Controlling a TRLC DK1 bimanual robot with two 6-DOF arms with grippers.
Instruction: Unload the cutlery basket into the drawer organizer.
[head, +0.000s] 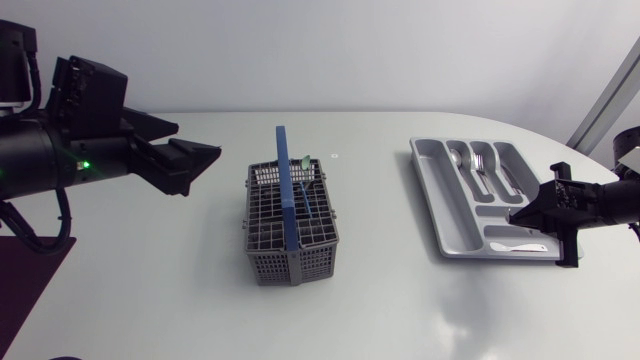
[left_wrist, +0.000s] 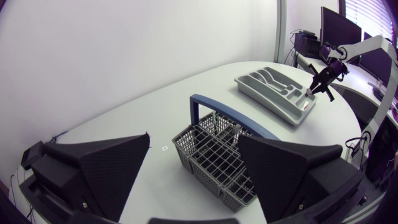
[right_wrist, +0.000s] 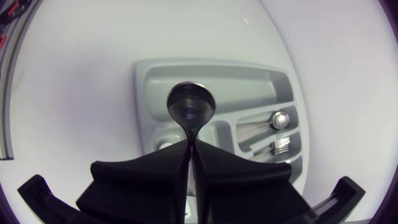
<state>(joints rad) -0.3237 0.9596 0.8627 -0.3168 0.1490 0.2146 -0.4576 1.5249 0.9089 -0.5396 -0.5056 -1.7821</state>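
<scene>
Our right hand (right_wrist: 189, 148) is closed tight on the handle of a spoon (right_wrist: 191, 103), fingers pressed together with the bowl sticking out ahead of them. It hangs over the near right end of the organizer (right_wrist: 211, 66), above it rather than in it. From the wrist view the bowl sits over the dividers, and we cannot tell which slot lies directly under it.

So we judge the step in hand to be the placing of this spoon. The organizer already holds another spoon (head: 457, 157) and a fork (head: 479, 164) in its far slots, and a white piece (head: 520, 246) lies in the cross slot at the near end. The next move calls for lining the spoon up with the slot where its like lies, lowering it until it is close to the floor of the slot, and only then opening, so it does not bounce across a divider.

Well to the left, mid-counter (head: 400, 310), stands the basket (head: 290, 240) with its blue handle (head: 287, 185) upright. A green-tipped piece (head: 303, 158) stands in it, so unloading is not finished. Our left hand (head: 198, 140) hovers left of the basket, wide open and holding nothing.
</scene>
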